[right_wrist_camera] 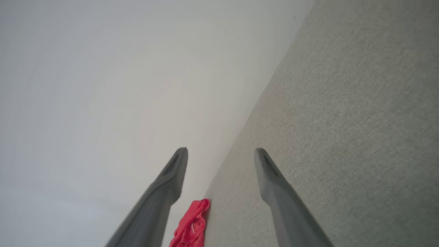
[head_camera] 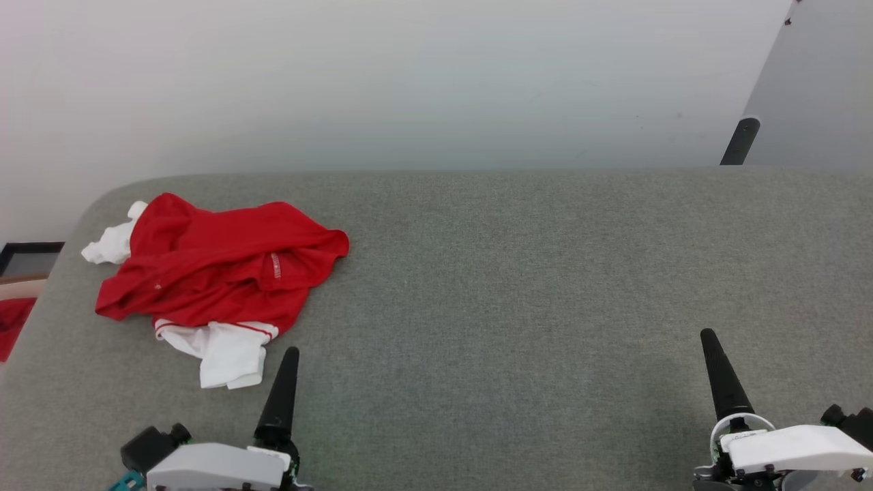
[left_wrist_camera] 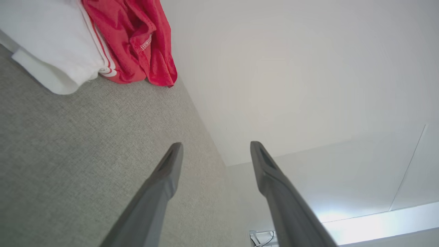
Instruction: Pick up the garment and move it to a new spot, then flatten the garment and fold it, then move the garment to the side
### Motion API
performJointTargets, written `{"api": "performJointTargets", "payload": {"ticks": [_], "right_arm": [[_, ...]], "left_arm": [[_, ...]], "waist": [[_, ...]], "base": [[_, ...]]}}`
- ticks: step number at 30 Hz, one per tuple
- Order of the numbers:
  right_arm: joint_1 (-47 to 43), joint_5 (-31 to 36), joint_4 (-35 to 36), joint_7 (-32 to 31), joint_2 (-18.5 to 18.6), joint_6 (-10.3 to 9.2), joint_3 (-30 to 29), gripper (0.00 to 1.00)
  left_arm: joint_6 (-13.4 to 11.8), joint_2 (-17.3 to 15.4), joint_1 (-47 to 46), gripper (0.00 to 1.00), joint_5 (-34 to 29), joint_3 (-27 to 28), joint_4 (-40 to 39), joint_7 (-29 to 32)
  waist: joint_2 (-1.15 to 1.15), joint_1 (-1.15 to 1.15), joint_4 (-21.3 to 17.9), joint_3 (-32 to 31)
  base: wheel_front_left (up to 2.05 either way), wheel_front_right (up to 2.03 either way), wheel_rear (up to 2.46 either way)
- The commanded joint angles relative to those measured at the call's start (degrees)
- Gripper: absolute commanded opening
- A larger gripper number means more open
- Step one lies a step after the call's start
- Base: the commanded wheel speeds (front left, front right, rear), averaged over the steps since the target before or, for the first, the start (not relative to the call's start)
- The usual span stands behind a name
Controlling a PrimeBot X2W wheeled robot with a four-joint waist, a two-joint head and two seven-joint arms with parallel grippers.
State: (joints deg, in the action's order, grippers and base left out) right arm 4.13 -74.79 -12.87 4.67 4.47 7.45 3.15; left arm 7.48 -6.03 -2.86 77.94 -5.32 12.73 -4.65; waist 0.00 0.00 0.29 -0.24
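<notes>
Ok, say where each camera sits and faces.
Head view: on the head, facing forward and down at the grey surface and garment; left end effector and right end effector at the bottom.
Left wrist view: on that wrist, along its open fingers toward the garment.
Right wrist view: on that wrist, along its open fingers across the surface.
All three share the garment.

You have no text, number or brand here that can be read. The crumpled red and white garment (head_camera: 218, 266) shows one small white strip (head_camera: 276, 264) on a red fold. It is too small to read in the head view, and in the left wrist view it looks like blurry lettering.
</notes>
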Motion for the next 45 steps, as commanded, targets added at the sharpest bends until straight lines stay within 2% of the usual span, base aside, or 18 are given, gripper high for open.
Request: {"api": "performJointTargets", "payload": {"ticks": [1, 15, 16, 27, 37, 45], "right_arm": [[1.54, 2.60, 0.84, 0.62, 0.42, 0.03, 0.31, 1.00], [1.44, 24.49, 0.87, 3.02, 0.30, 0.04, 0.10, 1.00], [1.44, 24.49, 0.87, 3.02, 0.30, 0.04, 0.10, 1.00], [0.70, 40.58, 1.53, 4.67, -0.52, 0.04, -1.70, 1.00], [0.22, 49.79, 1.89, 6.09, -1.21, 0.04, -2.60, 1.00], [0.10, 56.17, 2.04, 7.09, -1.45, 0.04, -3.08, 1.00]], "left_arm": [[-0.26, -0.50, -1.25, 1.00, -2.39, -0.33, -0.44, -0.56], [-1.80, 0.57, -0.52, 1.00, -23.10, 1.27, -1.17, -3.00], [-1.80, 0.57, -0.52, 1.00, -23.10, 1.27, -1.17, -3.00], [-2.27, 1.43, 0.21, 1.00, -38.52, 3.57, -3.24, -4.65], [-1.36, 1.88, 0.81, 1.00, -49.80, 5.32, -5.50, -6.09], [-0.88, 2.44, 1.47, 1.00, -55.99, 5.54, -6.82, -7.08]], "waist": [[0.00, 0.00, 0.02, -0.04], [0.00, 0.00, 0.20, -0.39], [0.00, 0.00, 0.20, -0.39], [0.00, 0.00, 0.33, -0.71], [0.00, 0.00, 0.41, -0.80], [0.00, 0.00, 0.49, -0.83]], "base": [[0.00, 0.00, 0.00], [0.00, 0.00, 0.00], [0.00, 0.00, 0.00], [0.00, 0.00, 0.00], [0.00, 0.00, 0.00], [0.00, 0.00, 0.00]]}}
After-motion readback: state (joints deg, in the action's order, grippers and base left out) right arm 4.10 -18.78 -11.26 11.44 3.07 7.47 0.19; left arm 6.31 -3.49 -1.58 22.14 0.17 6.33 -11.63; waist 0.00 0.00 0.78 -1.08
